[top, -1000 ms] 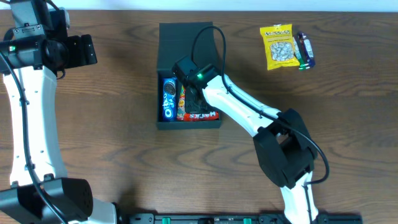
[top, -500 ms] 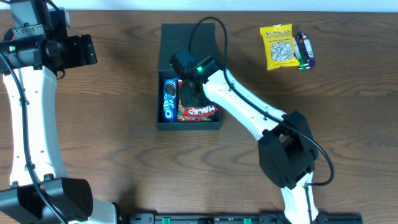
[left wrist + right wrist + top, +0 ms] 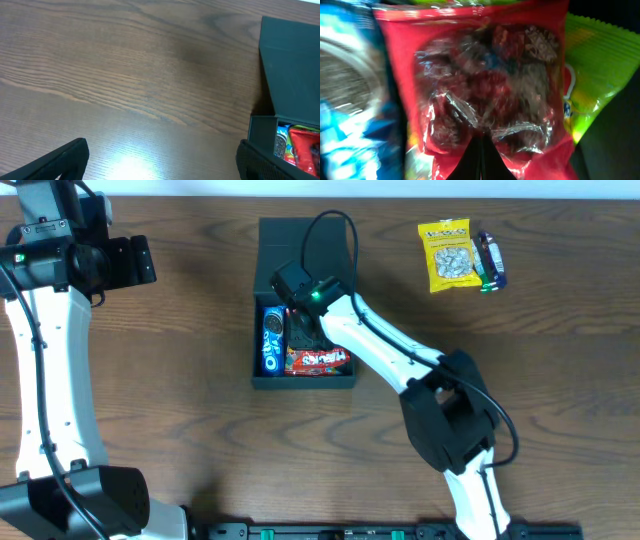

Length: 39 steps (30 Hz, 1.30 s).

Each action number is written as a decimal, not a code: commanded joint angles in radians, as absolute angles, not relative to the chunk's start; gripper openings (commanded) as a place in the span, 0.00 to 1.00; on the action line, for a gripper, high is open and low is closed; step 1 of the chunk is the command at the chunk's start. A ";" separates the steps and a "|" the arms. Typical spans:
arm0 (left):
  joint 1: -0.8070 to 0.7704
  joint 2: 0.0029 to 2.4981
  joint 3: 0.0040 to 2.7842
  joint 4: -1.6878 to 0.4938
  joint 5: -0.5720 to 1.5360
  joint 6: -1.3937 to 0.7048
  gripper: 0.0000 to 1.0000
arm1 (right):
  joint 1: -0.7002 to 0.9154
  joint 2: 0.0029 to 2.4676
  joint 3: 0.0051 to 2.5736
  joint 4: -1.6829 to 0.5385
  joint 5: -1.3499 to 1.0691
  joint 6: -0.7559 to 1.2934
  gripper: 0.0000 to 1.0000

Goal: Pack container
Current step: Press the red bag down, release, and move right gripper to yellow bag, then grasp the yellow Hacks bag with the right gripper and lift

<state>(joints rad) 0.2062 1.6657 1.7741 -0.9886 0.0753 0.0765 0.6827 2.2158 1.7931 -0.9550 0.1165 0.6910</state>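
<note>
The container is a black box with its lid flap folded back, in the middle of the table. Inside lie a blue cookie packet and a red snack packet. My right gripper reaches down into the box, shut, with its tips against the red packet. The right wrist view shows the closed fingers meeting in a point, the blue packet to the left and a green packet to the right. My left gripper hangs open at the far left; its view shows bare wood and the container.
A yellow snack packet and a dark blue bar lie at the back right of the table. The right arm stretches from the front edge diagonally over the box's right side.
My right gripper has shifted a little toward the back left inside the box, still shut, and more of the red packet now shows. The left arm has not moved.
</note>
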 commanded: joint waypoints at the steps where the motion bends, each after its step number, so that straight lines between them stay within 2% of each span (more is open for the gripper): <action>1: 0.210 1.647 1.770 -0.990 0.079 0.083 0.95 | 0.672 2.250 1.777 -0.961 0.123 0.679 0.01; 8: 0.210 1.647 1.770 -0.991 0.079 0.083 0.95 | 0.641 2.207 1.832 -0.997 0.118 0.659 0.01; 13: 0.210 1.647 1.770 -0.991 0.079 0.083 0.95 | 0.574 2.069 1.935 -0.994 0.154 0.566 0.01; 16: 0.210 1.647 1.770 -0.991 0.079 0.083 0.95 | 0.484 1.999 1.945 -0.957 0.237 0.483 0.01; 22: 0.209 1.647 1.770 -0.991 0.079 0.083 0.95 | 0.220 2.014 1.916 -0.931 0.217 0.417 0.01; 27: 0.209 1.647 1.770 -0.991 0.080 0.083 0.95 | 0.024 2.096 1.901 -0.823 0.001 0.267 0.06; 29: 0.209 1.647 1.770 -0.991 0.079 0.083 0.95 | -0.022 2.129 1.901 -0.760 -0.066 0.213 0.17; 31: 0.209 1.647 1.770 -0.991 0.079 0.083 0.95 | -0.048 2.157 1.901 -0.700 -0.083 0.171 0.45; 34: 0.209 1.647 1.770 -0.991 0.079 0.083 0.95 | -0.052 2.197 1.901 -0.612 -0.078 0.078 0.72; 36: 0.209 1.647 1.770 -0.991 0.079 0.083 0.95 | -0.051 2.226 1.901 -0.565 -0.075 0.051 0.76; 39: 0.209 1.647 1.770 -0.995 0.079 0.083 0.95 | -0.051 2.273 1.901 -0.530 -0.076 0.047 0.75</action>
